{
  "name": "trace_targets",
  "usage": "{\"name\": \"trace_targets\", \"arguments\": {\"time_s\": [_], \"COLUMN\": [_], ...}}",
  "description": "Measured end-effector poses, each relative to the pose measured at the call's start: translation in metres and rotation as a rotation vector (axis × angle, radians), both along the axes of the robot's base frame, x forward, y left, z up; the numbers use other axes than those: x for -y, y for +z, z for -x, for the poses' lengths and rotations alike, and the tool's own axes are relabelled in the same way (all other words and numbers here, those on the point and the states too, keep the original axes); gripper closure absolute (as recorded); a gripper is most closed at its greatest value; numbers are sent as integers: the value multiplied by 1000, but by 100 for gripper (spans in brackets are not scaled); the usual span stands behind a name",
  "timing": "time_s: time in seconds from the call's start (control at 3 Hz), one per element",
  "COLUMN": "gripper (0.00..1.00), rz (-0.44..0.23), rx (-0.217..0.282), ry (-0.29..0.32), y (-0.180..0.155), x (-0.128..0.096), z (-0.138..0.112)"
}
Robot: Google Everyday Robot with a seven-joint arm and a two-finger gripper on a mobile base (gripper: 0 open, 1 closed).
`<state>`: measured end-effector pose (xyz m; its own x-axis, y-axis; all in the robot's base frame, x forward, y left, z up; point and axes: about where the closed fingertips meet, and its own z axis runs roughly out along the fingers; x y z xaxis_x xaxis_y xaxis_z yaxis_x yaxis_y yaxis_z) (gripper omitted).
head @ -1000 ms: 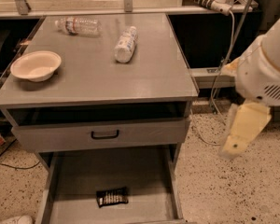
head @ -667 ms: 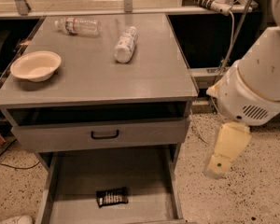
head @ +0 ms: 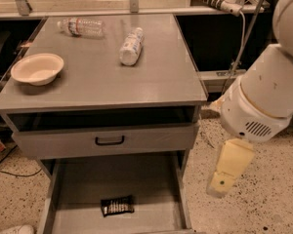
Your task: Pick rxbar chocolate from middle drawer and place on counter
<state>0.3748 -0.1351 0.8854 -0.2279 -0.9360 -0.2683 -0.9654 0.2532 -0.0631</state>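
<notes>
Nothing is picked yet: the rxbar chocolate (head: 117,205) lies flat in the open middle drawer (head: 118,177), bottom centre. The gripper (head: 219,184) hangs at lower right, outside the drawer; how wide it stands I cannot tell. Grasping, lifting and placing on the counter (head: 136,84) remain.

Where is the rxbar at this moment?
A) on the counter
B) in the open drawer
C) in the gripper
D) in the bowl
B: the rxbar lies on the floor of the drawer, while the gripper hangs outside it, to the right.
</notes>
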Motion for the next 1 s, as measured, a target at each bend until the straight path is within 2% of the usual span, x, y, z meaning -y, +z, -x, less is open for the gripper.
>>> {"name": "trace_targets", "arguments": {"time_s": [0.33,0.67,1.0], "gripper": [0,0,0], "rz": [-71,-128,-179], "rx": [-57,-115,-163], "ry": [23,39,38], "y": [-35,-80,-117], "x": [-44,-83,-111], "z": [21,31,30]}}
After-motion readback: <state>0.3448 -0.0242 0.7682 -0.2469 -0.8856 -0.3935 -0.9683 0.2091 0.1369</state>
